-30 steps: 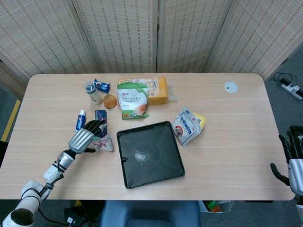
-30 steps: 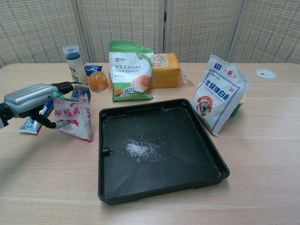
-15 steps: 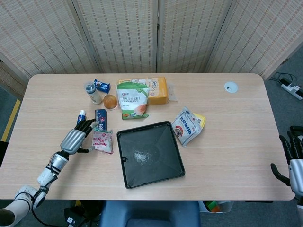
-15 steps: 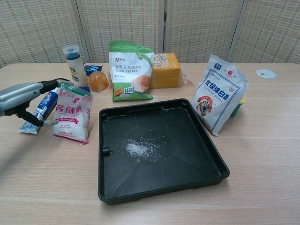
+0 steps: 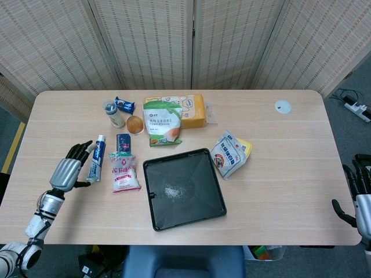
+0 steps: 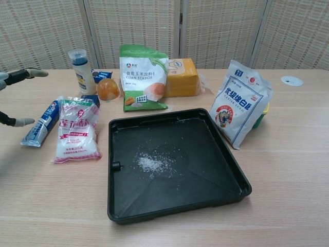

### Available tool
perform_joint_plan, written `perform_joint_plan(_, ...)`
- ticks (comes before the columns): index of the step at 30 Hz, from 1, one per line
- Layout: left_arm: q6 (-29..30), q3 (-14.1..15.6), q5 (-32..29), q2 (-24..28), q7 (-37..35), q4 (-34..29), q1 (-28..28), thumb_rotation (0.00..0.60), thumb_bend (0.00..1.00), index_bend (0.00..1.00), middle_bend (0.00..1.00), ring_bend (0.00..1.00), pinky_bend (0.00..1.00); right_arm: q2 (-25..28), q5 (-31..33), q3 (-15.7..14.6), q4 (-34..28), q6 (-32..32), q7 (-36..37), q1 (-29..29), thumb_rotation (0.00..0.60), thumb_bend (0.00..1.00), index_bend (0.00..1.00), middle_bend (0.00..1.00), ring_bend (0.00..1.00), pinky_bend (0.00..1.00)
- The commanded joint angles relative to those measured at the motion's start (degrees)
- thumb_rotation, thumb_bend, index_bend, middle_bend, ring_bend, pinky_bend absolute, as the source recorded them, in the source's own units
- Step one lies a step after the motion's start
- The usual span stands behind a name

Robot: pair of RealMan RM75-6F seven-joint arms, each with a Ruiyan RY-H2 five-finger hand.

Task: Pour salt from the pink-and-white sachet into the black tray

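My left hand (image 5: pixel 68 169) is spread open holding nothing near the table's left edge — pink-and-white sachet (image 5: pixel 124 173) lies flat just left of the black tray (image 5: pixel 207 209), salt (image 5: pixel 173 190) inside.

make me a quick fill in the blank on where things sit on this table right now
The pink-and-white sachet lies flat on the table, to the ____ of the black tray.
A small heap of ____ grains sits in the tray.
The left hand holds ____.
The toothpaste tube lies between the sachet and the ____ hand.

Missing words: left; white; nothing; left
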Motion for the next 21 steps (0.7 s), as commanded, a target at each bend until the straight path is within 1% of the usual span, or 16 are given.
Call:
perform_joint_plan(1, 1.36, -2.43, -5.69, 6.58, 7.61, -10.07, 3.76, 0.600, 0.32, 0.00, 0.00, 0.00, 0.00, -0.02, -0.04, 0.09, 0.20, -0.28, 0.25, 0.27, 0.600, 0.34, 0.04, 0.01, 0.04, 0.00)
perform_joint_plan(4, 2.42, -3.04, -8.53, 9.76, 11.95, -15.96, 5.84, 0.600, 0.35, 0.00, 0.00, 0.00, 0.01, 0.09, -0.52, -0.09, 0.19, -0.98, 1.70, 0.72, 0.600, 0.34, 0.04, 0.01, 0.04, 0.00)
perform_joint_plan(6, 4.77, -3.43, -9.97, 11.42, 14.94, -19.69, 7.78, 0.600, 0.36, 0.00, 0.00, 0.00, 0.01, 0.33, -1.10, -0.35, 0.23, -1.71, 3.56, 1.15, 0.600, 0.34, 0.04, 0.01, 0.04, 0.00)
perform_joint_plan(10, 8.96, -3.59, -10.87, 12.61, 17.58, -23.60, 10.87, 0.600, 0.39, 0.00, 0.00, 0.00, 0.02, 0.51, -1.63, -0.64, 0.73, -2.69, 5.58, 1.75, 0.600, 0.34, 0.04, 0.01, 0.04, 0.00)
perform_joint_plan(16, 14.60, -1.73, -9.99, 14.81, 22.80, -29.53, 15.77, 0.600, 0.40, 0.00, 0.00, 0.01, 0.02, 0.44, -3.11, -1.21, 1.43, -3.73, 8.75, 2.73, 0.600, 0.34, 0.05, 0.01, 0.04, 0.00)
perform_joint_plan(21, 18.37, -0.10, -7.53, 15.18, 24.00, -33.02, 19.02, 0.600, 0.40, 0.00, 0.01, 0.01, 0.02, 0.23, -3.98, -1.27, 1.77, -4.19, 10.59, 3.58, 0.600, 0.34, 0.06, 0.01, 0.05, 0.00)
